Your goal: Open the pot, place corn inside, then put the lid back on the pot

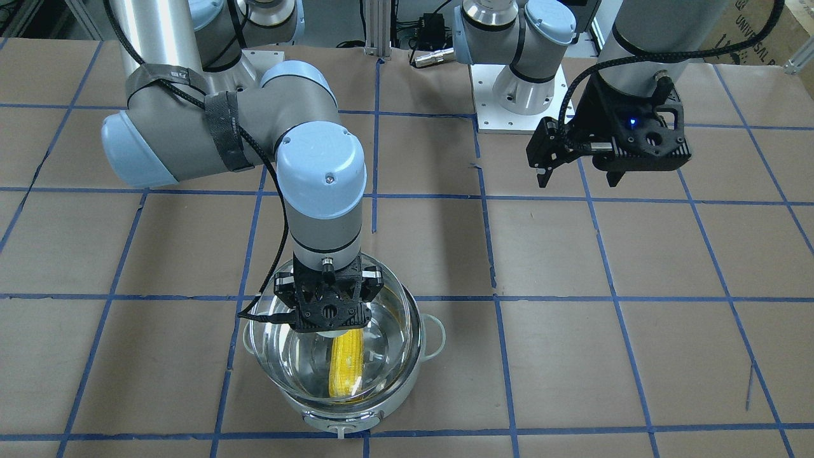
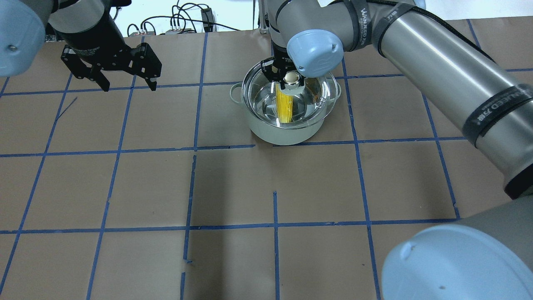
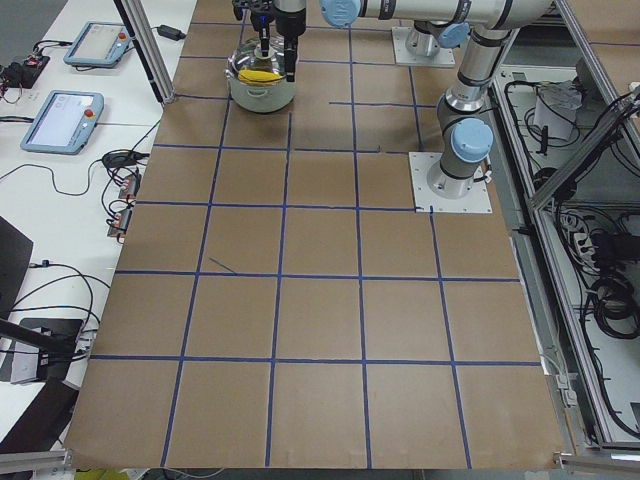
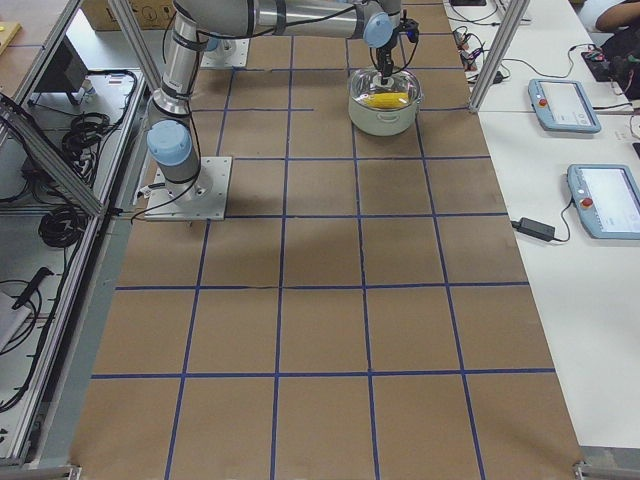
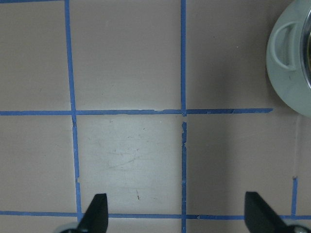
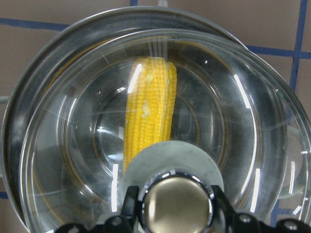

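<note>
Right hand point(image 6: 175, 206): clenched on the lid's knob point(image 2: 291, 79), one finger point(image 6: 130, 209) at each side of it, pointing straight down from above.
Lid point(image 6: 233, 126): clear glass dome held by the knob over the pot's mouth, shifted a little off the pot's rim, so a crescent of rim shows at one side. Whether its metal edge touches the rim cannot be told.
Corn point(image 1: 346, 362): lying flat on the shiny bottom inside the pot, seen through the glass.
Pot point(image 2: 283, 132): upright on the tabletop, on the far side from the robot's base, with a loop handle at each side.
Left hand point(image 2: 130, 85): released, fingers spread wide with nothing between them, hanging over bare tabletop well apart from the pot.
Tabletop point(image 2: 233, 187): brown paper with a grid of blue tape.
</note>
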Controlling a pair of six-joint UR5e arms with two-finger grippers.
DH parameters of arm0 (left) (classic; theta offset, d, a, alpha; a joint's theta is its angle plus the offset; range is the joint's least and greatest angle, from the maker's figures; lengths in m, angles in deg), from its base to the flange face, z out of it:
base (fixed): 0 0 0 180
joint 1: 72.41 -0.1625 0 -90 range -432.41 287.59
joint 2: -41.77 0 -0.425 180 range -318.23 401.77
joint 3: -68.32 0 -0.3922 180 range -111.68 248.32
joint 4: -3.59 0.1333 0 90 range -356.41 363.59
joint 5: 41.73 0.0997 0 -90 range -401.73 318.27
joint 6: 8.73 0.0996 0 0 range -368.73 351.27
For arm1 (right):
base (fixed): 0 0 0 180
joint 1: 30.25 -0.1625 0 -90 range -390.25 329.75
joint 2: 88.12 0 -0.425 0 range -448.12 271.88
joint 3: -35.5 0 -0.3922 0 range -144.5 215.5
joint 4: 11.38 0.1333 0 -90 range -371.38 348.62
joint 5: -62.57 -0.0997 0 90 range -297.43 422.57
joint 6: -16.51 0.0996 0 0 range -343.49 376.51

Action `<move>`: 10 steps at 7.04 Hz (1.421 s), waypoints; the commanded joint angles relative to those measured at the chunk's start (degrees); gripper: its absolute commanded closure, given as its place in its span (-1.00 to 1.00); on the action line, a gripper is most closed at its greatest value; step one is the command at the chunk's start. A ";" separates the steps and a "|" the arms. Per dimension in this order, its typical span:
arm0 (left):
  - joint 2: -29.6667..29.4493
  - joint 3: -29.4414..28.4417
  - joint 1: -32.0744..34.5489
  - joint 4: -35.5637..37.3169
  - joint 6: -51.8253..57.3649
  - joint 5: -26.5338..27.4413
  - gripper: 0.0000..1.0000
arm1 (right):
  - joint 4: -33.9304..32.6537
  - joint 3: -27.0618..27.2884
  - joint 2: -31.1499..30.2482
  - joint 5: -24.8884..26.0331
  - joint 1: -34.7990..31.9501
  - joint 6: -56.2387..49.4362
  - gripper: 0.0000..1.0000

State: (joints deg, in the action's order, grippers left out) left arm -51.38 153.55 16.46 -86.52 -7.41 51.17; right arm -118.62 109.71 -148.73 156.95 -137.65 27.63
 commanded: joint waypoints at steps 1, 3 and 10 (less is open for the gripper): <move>-0.01 0.02 0.08 -0.07 0.00 0.00 -1.00 | -0.08 -0.03 0.05 0.02 -0.09 0.04 0.91; -0.02 0.11 0.16 -0.07 -0.09 0.00 -1.00 | -0.08 -0.37 0.05 0.10 -0.44 0.22 0.91; 0.07 0.81 0.43 0.02 -0.26 0.00 -1.00 | 0.19 -1.43 0.14 0.63 -1.32 2.06 0.91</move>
State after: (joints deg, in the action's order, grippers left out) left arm -51.31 154.37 16.89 -86.51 -7.67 51.17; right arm -118.43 108.41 -148.63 157.58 -138.62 29.41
